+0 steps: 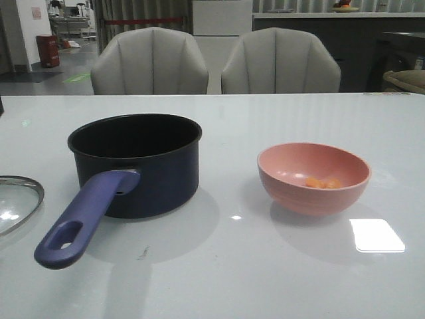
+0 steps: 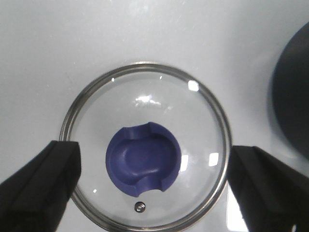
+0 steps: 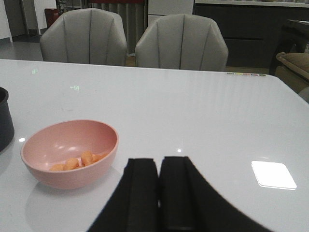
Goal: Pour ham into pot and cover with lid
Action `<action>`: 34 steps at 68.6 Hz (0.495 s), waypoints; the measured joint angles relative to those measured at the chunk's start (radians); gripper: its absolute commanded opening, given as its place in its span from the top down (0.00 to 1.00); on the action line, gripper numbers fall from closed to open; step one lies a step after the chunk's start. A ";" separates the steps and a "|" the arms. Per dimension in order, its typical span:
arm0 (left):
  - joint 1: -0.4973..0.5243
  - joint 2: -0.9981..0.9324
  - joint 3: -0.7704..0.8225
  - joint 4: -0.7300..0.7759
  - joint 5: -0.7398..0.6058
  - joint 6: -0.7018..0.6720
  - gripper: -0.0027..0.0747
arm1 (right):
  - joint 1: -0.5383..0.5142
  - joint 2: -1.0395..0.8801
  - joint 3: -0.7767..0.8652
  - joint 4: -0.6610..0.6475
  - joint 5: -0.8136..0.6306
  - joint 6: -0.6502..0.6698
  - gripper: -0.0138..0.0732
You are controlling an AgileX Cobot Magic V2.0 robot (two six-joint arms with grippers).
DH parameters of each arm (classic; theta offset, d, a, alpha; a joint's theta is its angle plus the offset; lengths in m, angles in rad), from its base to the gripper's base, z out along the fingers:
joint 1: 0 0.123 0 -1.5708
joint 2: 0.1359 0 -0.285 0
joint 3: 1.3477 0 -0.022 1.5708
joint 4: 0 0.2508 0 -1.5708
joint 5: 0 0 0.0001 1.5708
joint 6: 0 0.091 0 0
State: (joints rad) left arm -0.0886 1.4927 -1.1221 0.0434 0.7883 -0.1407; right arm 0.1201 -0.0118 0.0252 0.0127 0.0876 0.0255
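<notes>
The dark navy pot [image 1: 136,163] stands empty at the left of the table, its blue handle [image 1: 86,216] pointing toward me. The glass lid [image 1: 16,203] lies flat at the far left edge of the front view. In the left wrist view the lid [image 2: 145,108] with its blue knob [image 2: 144,157] lies directly below my left gripper [image 2: 152,181], which is open with its jaws wide either side. The ham [image 1: 322,182] lies in the pink bowl [image 1: 313,178]. My right gripper [image 3: 159,166] is shut and empty, to the right of the bowl [image 3: 70,152] and ham [image 3: 77,162].
Two grey chairs [image 1: 216,61] stand behind the table's far edge. A bright light reflection [image 1: 376,234] lies on the white table right of the bowl. The pot's side shows in the left wrist view [image 2: 292,96] and the right wrist view [image 3: 5,118].
</notes>
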 measured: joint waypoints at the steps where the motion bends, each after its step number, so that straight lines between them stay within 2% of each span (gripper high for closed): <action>1: 0.000 -0.018 0.008 -0.003 -0.007 0.000 0.14 | 0.000 0.000 0.000 0.000 0.000 0.000 0.69; 22: 0.000 -0.448 0.261 -0.032 -0.254 0.000 0.14 | 0.000 0.000 0.000 0.000 0.000 0.000 0.69; 34: -0.061 -0.695 0.414 -0.043 -0.372 0.000 0.14 | 0.000 0.000 0.000 0.000 0.000 0.000 0.69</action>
State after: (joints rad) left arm -0.1500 0.7974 -0.7085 0.0000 0.4164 -0.1407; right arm 0.1201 -0.0118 0.0252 0.0127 0.0876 0.0255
